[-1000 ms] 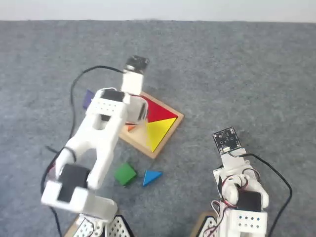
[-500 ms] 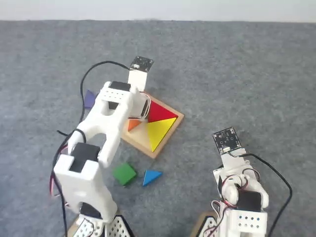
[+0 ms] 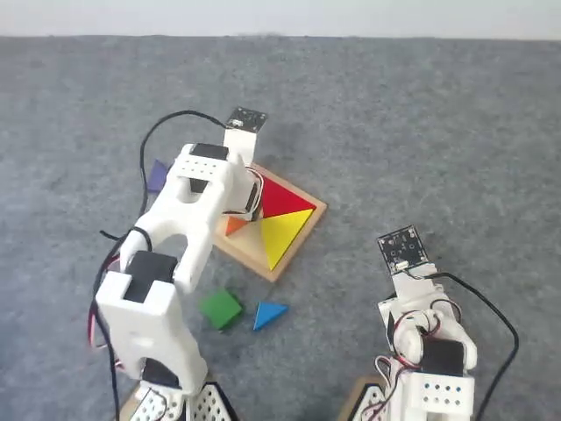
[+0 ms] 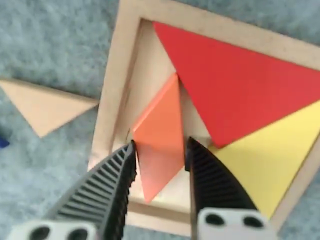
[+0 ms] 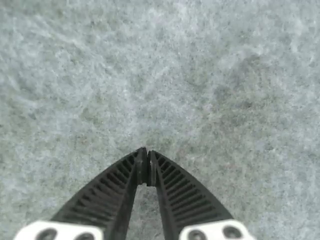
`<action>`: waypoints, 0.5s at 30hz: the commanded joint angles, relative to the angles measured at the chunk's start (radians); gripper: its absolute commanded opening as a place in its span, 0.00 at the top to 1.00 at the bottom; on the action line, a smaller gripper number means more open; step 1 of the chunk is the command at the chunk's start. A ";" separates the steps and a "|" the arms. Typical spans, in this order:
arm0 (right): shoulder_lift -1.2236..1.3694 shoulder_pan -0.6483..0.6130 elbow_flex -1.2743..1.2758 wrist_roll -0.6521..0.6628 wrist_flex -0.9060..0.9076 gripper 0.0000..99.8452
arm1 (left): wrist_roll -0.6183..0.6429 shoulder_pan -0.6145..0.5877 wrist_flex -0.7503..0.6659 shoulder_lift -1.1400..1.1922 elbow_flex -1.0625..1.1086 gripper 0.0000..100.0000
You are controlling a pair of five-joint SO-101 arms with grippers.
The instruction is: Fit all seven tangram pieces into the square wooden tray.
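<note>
The left pincer (image 4: 159, 146) hangs over the square wooden tray (image 4: 111, 100) with its two black fingers (image 4: 110, 185) set against the long edges of the orange parallelogram piece (image 4: 161, 120), so it reads as grasping that piece. The parallelogram sits in the tray's unfilled half, one tip against the large red triangle (image 4: 235, 85) and close beside the large yellow triangle (image 4: 265, 160). It looks tilted rather than flat (hard to be sure from this angle). Red and yellow lie flat, meeting along one edge and filling the tray's other half.

A pale wooden-coloured triangle (image 4: 42, 107) lies just outside the tray's rim. A green square (image 3: 220, 308) and a small blue triangle (image 3: 269, 313) lie side by side between the tray and the tabletop's near edge. A purple piece (image 3: 158, 175) lies beside the tray toward the left edge. The right pincer (image 5: 145, 167) is clenched on nothing, above bare grey tabletop.

The step in hand looks like seating the third piece. Next it probably needs pressing down flat into its gap, then a release and a straight lift so it isn't dragged. Four pieces would remain.
</note>
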 commanded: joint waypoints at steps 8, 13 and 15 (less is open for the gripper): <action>-0.016 -0.004 0.017 0.008 0.002 0.99 | -0.034 0.028 0.017 -0.009 0.004 0.99; -0.016 -0.004 0.017 0.008 0.002 0.99 | -0.058 0.020 0.018 -0.155 0.067 0.99; -0.016 -0.004 0.017 0.008 0.002 0.99 | -0.063 0.020 0.014 -0.269 0.125 0.99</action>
